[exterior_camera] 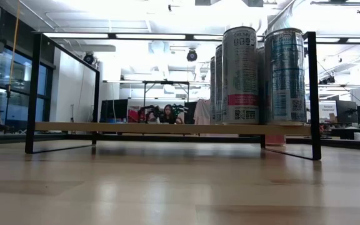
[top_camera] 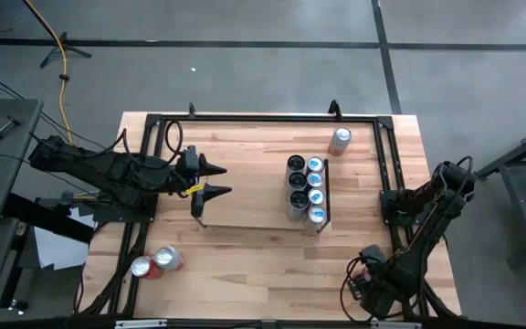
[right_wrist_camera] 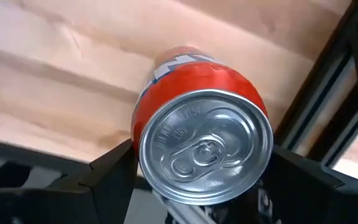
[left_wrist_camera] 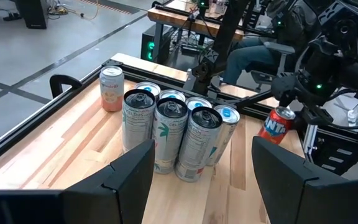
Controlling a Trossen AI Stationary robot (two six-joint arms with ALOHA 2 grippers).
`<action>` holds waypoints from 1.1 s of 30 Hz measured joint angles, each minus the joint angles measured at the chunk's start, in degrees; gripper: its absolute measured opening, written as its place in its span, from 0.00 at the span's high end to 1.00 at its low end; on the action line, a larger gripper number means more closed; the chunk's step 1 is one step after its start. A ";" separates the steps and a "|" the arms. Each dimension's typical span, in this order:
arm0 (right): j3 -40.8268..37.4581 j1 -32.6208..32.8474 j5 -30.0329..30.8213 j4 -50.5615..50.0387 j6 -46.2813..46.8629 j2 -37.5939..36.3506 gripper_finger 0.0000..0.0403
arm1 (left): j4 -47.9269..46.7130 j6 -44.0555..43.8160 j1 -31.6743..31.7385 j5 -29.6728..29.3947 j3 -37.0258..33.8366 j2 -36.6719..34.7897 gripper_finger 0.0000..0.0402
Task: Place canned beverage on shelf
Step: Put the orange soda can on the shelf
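The shelf (top_camera: 254,217) lies across the middle of the wood-plank tabletop (top_camera: 272,274), a low light-wood board with thin black wire frames at its short ends. At its right end stands a tight cluster of tall slim cans (top_camera: 306,188) in two rows, one row with dark tops and the other with blue-marked lids; in the low view they rise as silver and blue-printed cylinders (exterior_camera: 258,75) on the board (exterior_camera: 167,127). The rest of the board is bare.

A single pale can (top_camera: 340,139) stands upright on the tabletop beyond the shelf, near the far rail and just apart from the cluster; in the left wrist view it shows a pinkish label (left_wrist_camera: 111,88). Two more cans (top_camera: 154,261) lie together on the tabletop near the left front corner, one silver-ended, one red.

The left claw (top_camera: 215,179) hovers over the shelf's left end, its fingers (left_wrist_camera: 132,171) spread apart with nothing between them, facing the cluster.

The right claw (top_camera: 370,265) sits at the tabletop's right front corner, open around a red canned beverage (right_wrist_camera: 204,140), one dark finger on each side. The left wrist view shows that red can (left_wrist_camera: 277,123) upright beside the right arm, well apart from the shelf.
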 joint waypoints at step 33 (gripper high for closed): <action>0.98 -1.52 3.37 -2.41 -10.69 0.26 0.26 | -0.02 1.92 -0.01 0.16 0.00 0.00 0.44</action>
